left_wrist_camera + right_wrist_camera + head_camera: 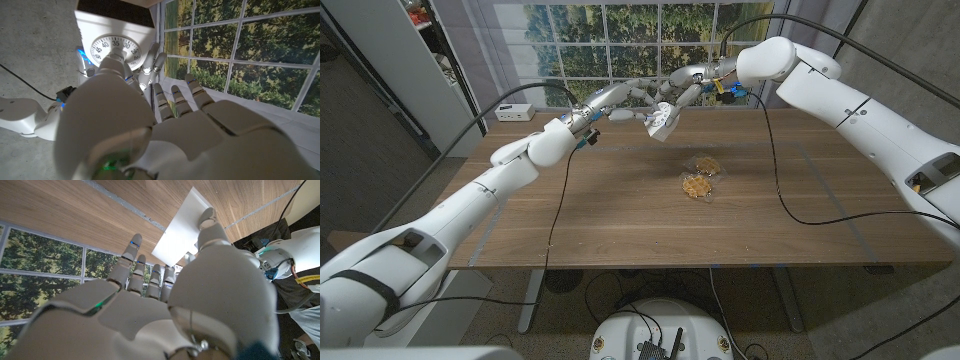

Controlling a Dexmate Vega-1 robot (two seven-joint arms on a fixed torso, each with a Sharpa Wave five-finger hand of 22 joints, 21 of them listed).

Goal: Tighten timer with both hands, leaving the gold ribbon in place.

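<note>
Wooden boards of the table [620, 215] run dark brown under both white arms, which come in from the near corners and meet high over its far side. Behind the table a tall grid window [620, 40] shows green trees, and a small white box [515, 112] sits on the far left corner of the tabletop.

Between the two hands, held up off the wood, is the timer [663, 120], a white square-bodied unit. The left wrist view gives its face [115, 49]: a round dial printed with numbers, among them 30, 35, 40 and 45.

From the left side, the left hand [618, 103] reaches to the timer. Its thumb [114, 62] lies across the lower part of the dial, while the other fingers extend past the timer's edge; it appears to be gripping the dial, though the hand's own bulk hides the actual contact.

Coming from the other side, the right hand [688, 85] holds the timer's body. In the right wrist view the plain white back of the casing [182, 227] shows, with the thumb [210, 222] pressed on it and the other fingers held out nearly straight.

Well apart from all this, near the middle of the table, lies the gold ribbon [701, 175], two small golden clumps in clear plastic on the bare wood, touched by neither hand.
</note>
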